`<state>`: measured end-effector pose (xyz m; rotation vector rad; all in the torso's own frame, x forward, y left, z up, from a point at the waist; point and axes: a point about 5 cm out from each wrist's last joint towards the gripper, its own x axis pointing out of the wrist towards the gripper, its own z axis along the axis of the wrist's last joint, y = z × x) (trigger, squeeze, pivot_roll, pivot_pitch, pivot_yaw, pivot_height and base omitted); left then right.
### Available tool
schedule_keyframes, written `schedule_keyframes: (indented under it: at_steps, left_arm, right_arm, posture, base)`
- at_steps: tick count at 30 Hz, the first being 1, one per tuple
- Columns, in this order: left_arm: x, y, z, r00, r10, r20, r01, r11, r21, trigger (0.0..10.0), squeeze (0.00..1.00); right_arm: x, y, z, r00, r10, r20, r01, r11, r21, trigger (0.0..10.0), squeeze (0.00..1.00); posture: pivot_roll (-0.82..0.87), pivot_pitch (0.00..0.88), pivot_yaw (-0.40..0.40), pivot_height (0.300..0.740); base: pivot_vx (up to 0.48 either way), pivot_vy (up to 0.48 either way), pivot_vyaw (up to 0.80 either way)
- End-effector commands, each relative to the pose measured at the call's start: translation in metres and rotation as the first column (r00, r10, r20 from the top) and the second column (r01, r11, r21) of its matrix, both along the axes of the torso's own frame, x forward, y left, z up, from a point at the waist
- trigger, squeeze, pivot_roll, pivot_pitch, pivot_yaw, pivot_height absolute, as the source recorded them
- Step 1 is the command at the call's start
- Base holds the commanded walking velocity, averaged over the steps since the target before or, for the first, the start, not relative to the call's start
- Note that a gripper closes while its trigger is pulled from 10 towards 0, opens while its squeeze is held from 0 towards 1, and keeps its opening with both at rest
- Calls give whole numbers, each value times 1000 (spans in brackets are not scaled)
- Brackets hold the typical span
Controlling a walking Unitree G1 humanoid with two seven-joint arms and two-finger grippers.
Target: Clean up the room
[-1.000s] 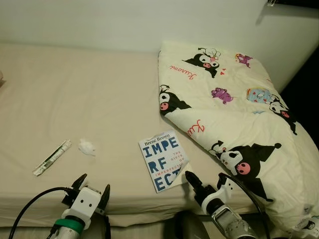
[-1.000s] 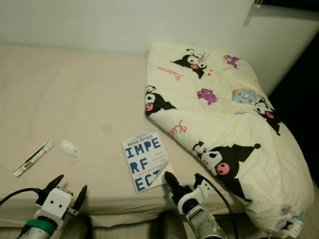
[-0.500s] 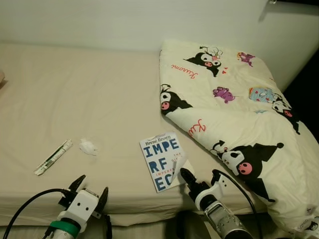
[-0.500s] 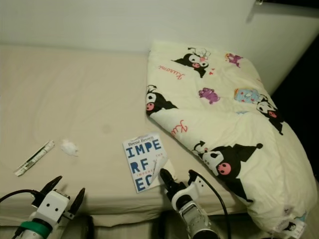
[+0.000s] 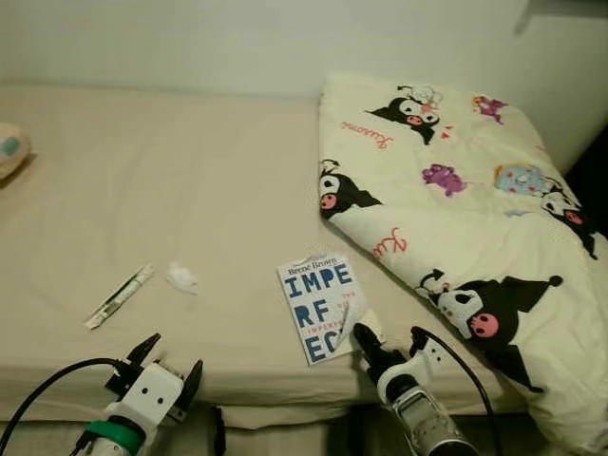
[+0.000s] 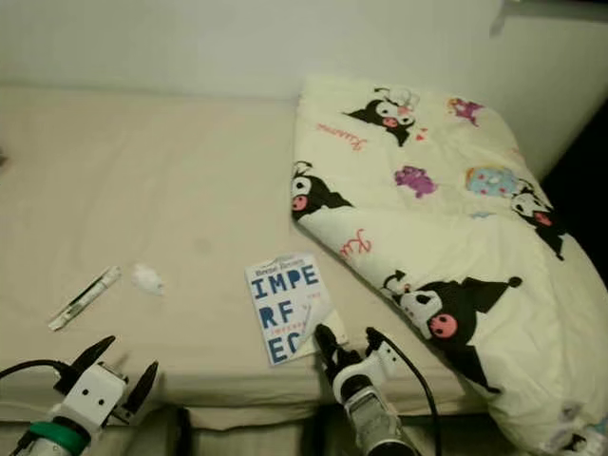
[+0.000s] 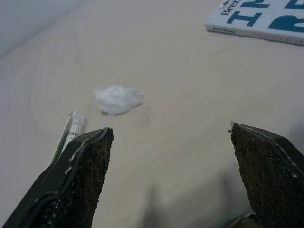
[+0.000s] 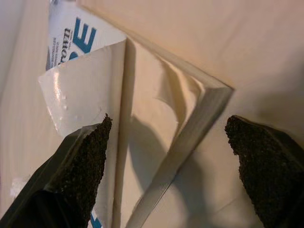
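A wide bed with a beige sheet runs along a pale wall, and a cream quilt printed with black cartoon characters is bunched on its right side. A white paperback book with large blue letters lies near the front edge — its lower cover corner curled up. The right tool sits at that corner, fingers spread either side of it, released. The left tool hangs open at the front edge, near a crumpled white tissue and a thin green-and-white wrapper.
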<state>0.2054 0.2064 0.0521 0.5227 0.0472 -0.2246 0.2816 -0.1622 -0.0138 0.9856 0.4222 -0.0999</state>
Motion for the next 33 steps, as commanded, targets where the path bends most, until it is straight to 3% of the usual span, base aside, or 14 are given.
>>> schedule_keyframes:
  at_steps: [1, 3, 7, 10, 21, 22, 26, 27, 28, 29, 30, 33]
  left_arm:
    - [-3, 2, -1, 1000, -15, -25, 15, 1000, 12, 10000, 0]
    - [-3, 2, -1, 1000, -15, -25, 15, 1000, 12, 10000, 0]
    - [-2, 2, 4, 999, -46, -12, 46, 999, 13, 10000, 0]
    - [-1, 2, 7, 998, -61, -8, 61, 998, 7, 10000, 0]
    - [-2, 0, 11, 996, -92, -15, 92, 996, -13, 10000, 0]
    - [-4, -2, 11, 995, -97, -19, 97, 995, -13, 10000, 0]
    - [-5, -3, 11, 994, -104, -22, 103, 995, -14, 10000, 0]
    - [-5, -4, 11, 994, -105, -22, 105, 994, -13, 10000, 0]
    - [-5, -4, 11, 994, -105, -22, 105, 994, -13, 10000, 0]
    - [-4, -4, 11, 994, -106, -22, 106, 994, -14, 10000, 0]
    - [-4, -5, 12, 994, -108, -22, 107, 994, -15, 10000, 0]
    - [-2, -7, 12, 994, -110, -21, 110, 994, -18, 10000, 0]
  right_arm:
    - [-23, -2, -22, 987, -74, -145, 87, 993, 82, 10000, 1000]
    - [-23, -2, -22, 987, -74, -145, 87, 993, 82, 10000, 1000]
    - [-19, 9, -21, 981, -119, -151, 151, 964, 221, 10000, 1000]
    - [-16, 15, -18, 980, -133, -149, 169, 951, 259, 10000, 1000]
    - [-12, 28, -16, 979, -125, -158, 170, 933, 317, 10000, 1000]
    - [-15, 34, -18, 983, -82, -165, 127, 948, 291, 10000, 0]
    - [-16, 40, -19, 986, -50, -156, 92, 958, 270, 10000, 0]
    - [-16, 41, -18, 987, -49, -152, 90, 958, 271, 4510, 0]
    - [-16, 41, -18, 987, -49, -152, 90, 958, 271, 4510, 0]
    - [-14, 42, -17, 989, -42, -144, 80, 960, 269, 706, 0]
    - [-13, 44, -15, 991, -31, -133, 66, 961, 268, 0, 0]
    - [-10, 45, -13, 993, -14, -118, 45, 962, 269, 0, 0]
  posture:
    - [190, 103, 45, 588]
    - [190, 103, 45, 588]
    - [210, 100, 58, 588]
    - [220, 99, 60, 588]
    - [243, 91, 60, 588]
    - [245, 89, 63, 588]
    - [244, 91, 64, 588]
    - [242, 90, 65, 588]
    - [242, 90, 65, 588]
    - [240, 89, 64, 588]
    - [237, 91, 62, 588]
    - [236, 90, 57, 588]
  base:
    - [0, 0, 0]
    - [0, 0, 0]
    - [0, 0, 0]
    - [0, 0, 0]
    - [0, 0, 0]
    - [0, 0, 0]
    - [0, 0, 0]
    - [0, 0, 0]
    - [0, 0, 0]
    - [0, 0, 0]
    - [0, 0, 0]
    - [0, 0, 0]
